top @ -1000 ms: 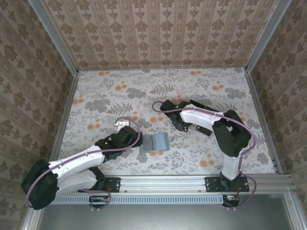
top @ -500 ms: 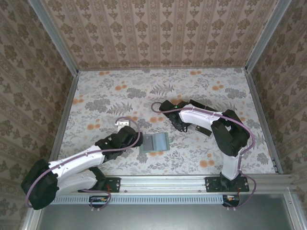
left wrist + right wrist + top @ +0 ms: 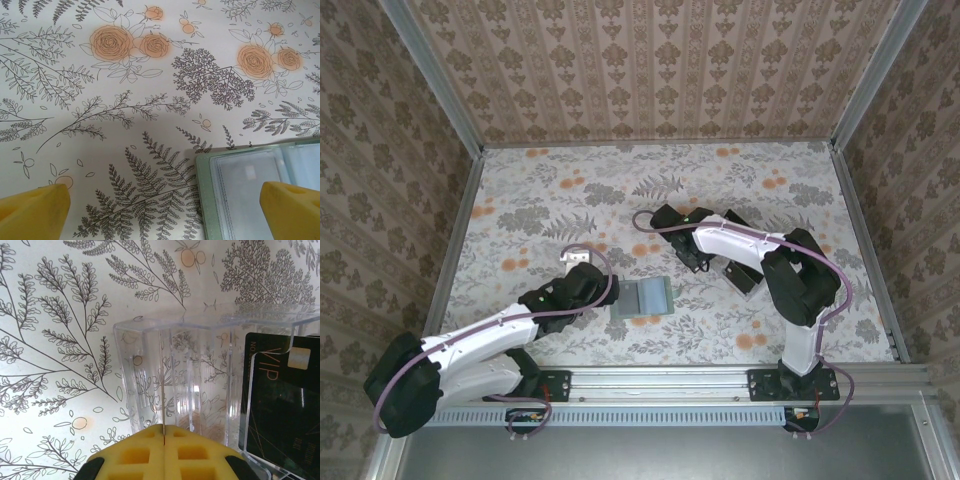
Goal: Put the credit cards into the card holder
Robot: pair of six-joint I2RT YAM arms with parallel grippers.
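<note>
The right jaws have just pinched closed — the left gripper waits spread wide at the edge of the open card holder, and the right gripper, clenched on a thin card at the clear rack, probably should keep its grip and lift the card out.

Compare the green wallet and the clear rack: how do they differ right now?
The wallet is pale green, lying flat and open; the rack is clear plastic with dividers. The rack holds a black card; no black card shows in the wallet's sleeves. The wallet lies by the open left gripper, the rack before the shut right gripper. Both rest on the floral table.
</note>
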